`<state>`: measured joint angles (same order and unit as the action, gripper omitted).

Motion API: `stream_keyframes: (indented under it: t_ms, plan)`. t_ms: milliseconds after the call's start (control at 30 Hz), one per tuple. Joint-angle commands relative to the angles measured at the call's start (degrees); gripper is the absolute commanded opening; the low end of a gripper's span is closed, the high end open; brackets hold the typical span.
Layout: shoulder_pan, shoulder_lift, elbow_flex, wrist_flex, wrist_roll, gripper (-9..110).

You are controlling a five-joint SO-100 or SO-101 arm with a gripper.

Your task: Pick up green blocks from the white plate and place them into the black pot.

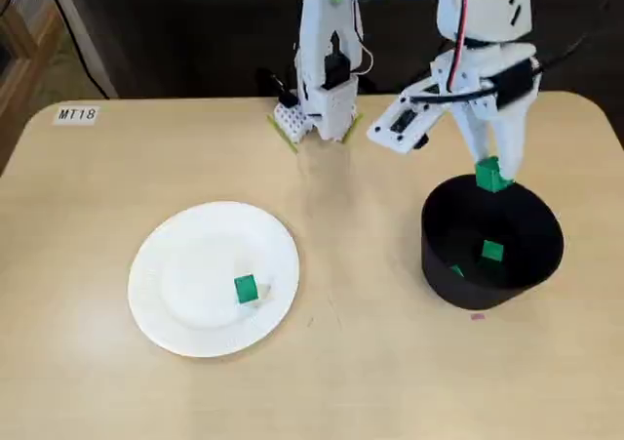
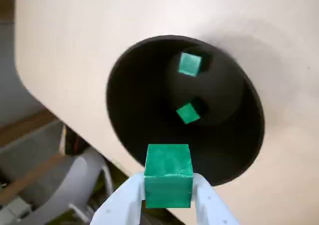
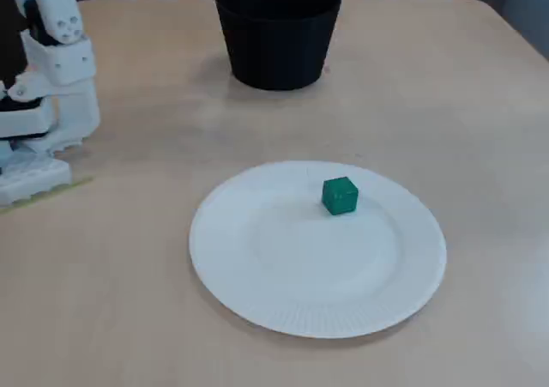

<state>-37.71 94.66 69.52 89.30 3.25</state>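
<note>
My white gripper (image 1: pixel 490 177) hangs over the far rim of the black pot (image 1: pixel 439 255), shut on a green block (image 1: pixel 491 176). The wrist view shows that block (image 2: pixel 168 175) clamped between the two white fingers (image 2: pixel 128 200), just above the pot's opening (image 2: pixel 129 130). Two green blocks (image 2: pixel 189 64) (image 2: pixel 188 112) lie on the pot's floor; both appear in a fixed view (image 1: pixel 492 252) (image 1: pixel 456 270). One green block (image 1: pixel 246 289) sits on the white plate (image 1: pixel 175 264), right of its middle. In the other fixed view the block (image 3: pixel 340 195), plate (image 3: pixel 257 267) and pot (image 3: pixel 277 35) show, the gripper does not.
The arm's white base (image 1: pixel 327 99) stands at the table's far edge, and appears at the left in the low fixed view (image 3: pixel 43 112). A label reading MT18 (image 1: pixel 76 114) is stuck at the far left corner. A small pink speck (image 1: pixel 477 315) lies in front of the pot.
</note>
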Motion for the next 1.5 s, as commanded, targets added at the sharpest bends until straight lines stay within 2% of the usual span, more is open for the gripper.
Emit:
stream_keyframes:
  t_ms: [0, 333, 367, 433, 467, 633, 800, 867, 967, 1000, 1167, 1300, 1367, 1467]
  plan:
    - [-0.97, 3.16, 5.10, -3.52, -0.62, -2]
    - [-0.97, 3.43, 14.77, -12.30, -2.37, -2]
    - [-0.88, 3.96, 14.94, -13.01, -2.02, 0]
    - [-1.41, 6.68, 16.96, -15.03, -4.48, 28]
    - [-1.49, 8.96, 19.34, -16.96, -4.66, 37]
    - [0.62, 18.63, 31.29, -24.35, -0.44, 44]
    - [1.67, 19.16, 32.61, -25.58, -1.14, 40]
    - [1.85, 19.34, 32.43, -27.07, -1.49, 30]
    - [4.31, 19.86, 30.50, -27.33, -1.93, 0]
    - [5.89, 20.21, 29.79, -26.54, -2.99, -2]
    - [19.69, 21.27, 29.00, -21.45, -5.89, -2]
    - [28.74, 15.38, 24.52, -17.67, -7.12, -2]
    - [31.20, 7.47, 15.91, -11.25, -8.00, -2]
    - [33.49, -9.93, -6.42, 4.48, -9.14, -2]
